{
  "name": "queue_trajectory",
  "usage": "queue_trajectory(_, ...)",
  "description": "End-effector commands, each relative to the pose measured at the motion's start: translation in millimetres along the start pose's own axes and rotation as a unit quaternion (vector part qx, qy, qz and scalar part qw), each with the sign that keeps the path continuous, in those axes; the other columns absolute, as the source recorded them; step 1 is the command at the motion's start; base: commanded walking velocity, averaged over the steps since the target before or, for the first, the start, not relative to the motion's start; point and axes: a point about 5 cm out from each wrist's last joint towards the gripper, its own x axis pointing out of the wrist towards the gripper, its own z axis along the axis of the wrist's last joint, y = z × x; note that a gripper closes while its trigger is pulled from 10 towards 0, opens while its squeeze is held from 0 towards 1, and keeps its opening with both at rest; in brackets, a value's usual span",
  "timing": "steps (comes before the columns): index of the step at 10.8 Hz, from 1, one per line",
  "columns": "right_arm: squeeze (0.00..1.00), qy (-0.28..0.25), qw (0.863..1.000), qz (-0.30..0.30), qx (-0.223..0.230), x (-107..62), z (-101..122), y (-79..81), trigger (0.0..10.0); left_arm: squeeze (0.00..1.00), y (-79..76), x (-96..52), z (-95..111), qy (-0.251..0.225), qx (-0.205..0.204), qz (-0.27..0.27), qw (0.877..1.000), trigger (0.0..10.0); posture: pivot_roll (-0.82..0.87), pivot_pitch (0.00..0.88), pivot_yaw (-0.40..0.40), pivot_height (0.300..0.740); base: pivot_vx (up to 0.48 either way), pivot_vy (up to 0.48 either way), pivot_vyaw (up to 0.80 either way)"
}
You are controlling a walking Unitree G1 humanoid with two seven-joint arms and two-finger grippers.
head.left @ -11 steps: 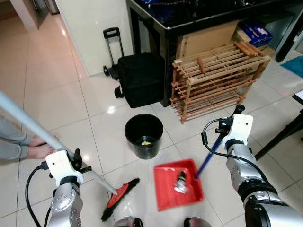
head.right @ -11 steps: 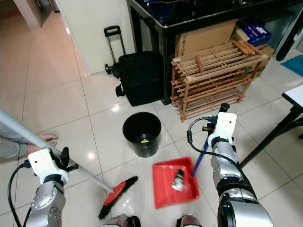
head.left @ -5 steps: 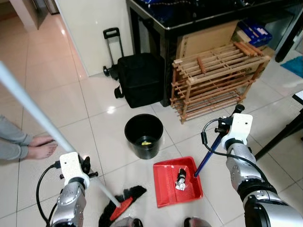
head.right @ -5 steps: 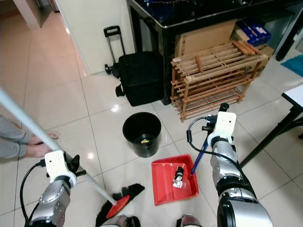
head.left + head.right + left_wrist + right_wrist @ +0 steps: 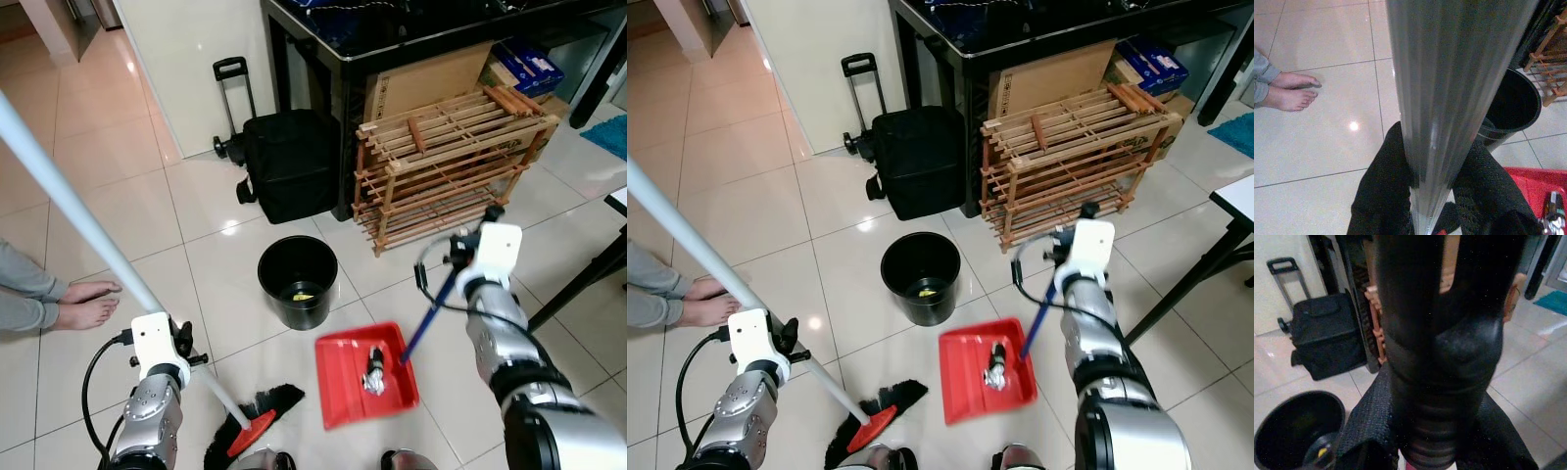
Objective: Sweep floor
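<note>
My left gripper (image 5: 184,347) is shut on the silver pole (image 5: 69,201) of a broom, whose red and black head (image 5: 257,425) rests on the tiles by my feet. In the left wrist view the pole (image 5: 1444,98) runs between both black fingers (image 5: 1382,186). My right gripper (image 5: 457,268) is shut on the blue handle (image 5: 428,319) of a red dustpan (image 5: 345,390), which holds a crumpled piece of litter (image 5: 373,368). The handle's black grip (image 5: 1444,357) sits between the fingers (image 5: 1365,433). A black bin (image 5: 297,279) stands just beyond the dustpan.
A person's bare feet (image 5: 83,305) rest on the tiles at the left. A black trolley bag (image 5: 289,162), a wooden rack (image 5: 446,162) and a dark table (image 5: 411,24) stand behind the bin. A table leg (image 5: 578,284) slants at the right.
My left arm moved right and the broom pole now stands steeper, with its head pulled nearer my feet. The dustpan has shifted a little and is blurred in the right eye view.
</note>
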Motion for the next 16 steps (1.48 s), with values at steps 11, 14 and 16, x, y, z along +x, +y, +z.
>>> queue_trajectory(11, 0.00, -0.164, 0.986, -0.036, 0.012, 26.2, 107.9, -32.6, 10.0, 0.00, 0.4, -1.7, -11.4, 0.020, 0.009, -0.005, 1.000, 10.0, -0.14, 0.071, 0.100, 0.740, 0.000, 0.000, 0.00)
queue_trajectory(14, 0.00, -0.172, 0.984, -0.051, 0.008, 26.0, 115.0, -44.1, 10.0, 0.00, 2.1, -2.5, -12.0, 0.020, 0.012, -0.004, 1.000, 10.0, -0.14, 0.078, 0.106, 0.740, 0.000, 0.000, 0.00)
queue_trajectory(16, 0.00, -0.199, 0.978, -0.059, -0.001, 26.9, 137.6, -54.7, 10.0, 0.00, 3.0, -2.6, -12.1, 0.020, 0.012, -0.003, 1.000, 10.0, -0.14, 0.080, 0.104, 0.740, 0.000, 0.000, 0.00)
